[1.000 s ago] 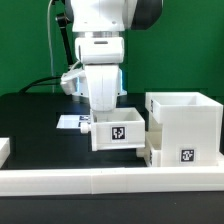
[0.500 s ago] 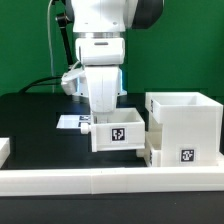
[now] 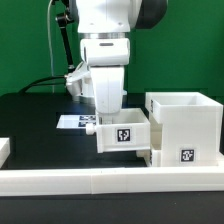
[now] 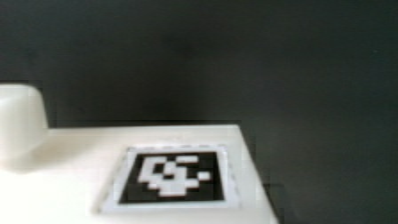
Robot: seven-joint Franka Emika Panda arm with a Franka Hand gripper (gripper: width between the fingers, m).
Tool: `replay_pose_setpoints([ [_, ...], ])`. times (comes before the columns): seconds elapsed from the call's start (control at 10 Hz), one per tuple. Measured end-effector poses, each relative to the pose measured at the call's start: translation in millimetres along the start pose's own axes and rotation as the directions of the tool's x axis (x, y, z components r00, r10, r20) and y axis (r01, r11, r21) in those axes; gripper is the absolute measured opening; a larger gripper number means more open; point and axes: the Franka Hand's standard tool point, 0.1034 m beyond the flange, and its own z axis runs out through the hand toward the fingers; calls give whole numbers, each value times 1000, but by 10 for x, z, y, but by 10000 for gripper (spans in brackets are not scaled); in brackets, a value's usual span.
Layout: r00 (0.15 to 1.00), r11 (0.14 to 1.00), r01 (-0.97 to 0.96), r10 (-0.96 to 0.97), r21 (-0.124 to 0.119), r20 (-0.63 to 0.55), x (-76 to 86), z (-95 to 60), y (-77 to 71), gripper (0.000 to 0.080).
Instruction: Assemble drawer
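Observation:
The drawer's tall white housing [image 3: 184, 122] stands at the exterior view's right, with a square tag low on its front. My gripper [image 3: 108, 114] reaches down into a small white tray [image 3: 122, 134] with a tag on its front, and appears shut on the tray's wall. The fingertips are hidden inside it. The tray's right side touches or nearly touches the housing's left side. In the wrist view I see a white surface with a tag [image 4: 171, 176] against the dark table. A white part [image 3: 150, 154] sticks out low at the housing's left.
A long low white rail [image 3: 100, 181] runs along the front. The marker board [image 3: 72, 121] lies flat behind the tray. A small white piece [image 3: 4, 148] sits at the left edge. Black cables hang behind the arm.
My gripper and the tray have moved toward the exterior view's right, closer to the housing. The housing has not moved.

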Motion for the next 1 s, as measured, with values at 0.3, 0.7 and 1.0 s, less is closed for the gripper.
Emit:
replay_pose_setpoints([
  [0.3, 1000, 1000, -12, 12, -4, -3, 47, -12, 21, 44],
  [0.7, 1000, 1000, -15, 15, -6, -3, 24, 3, 7, 44],
  [1.0, 1000, 1000, -12, 12, -4, -4, 66, -14, 30, 44],
])
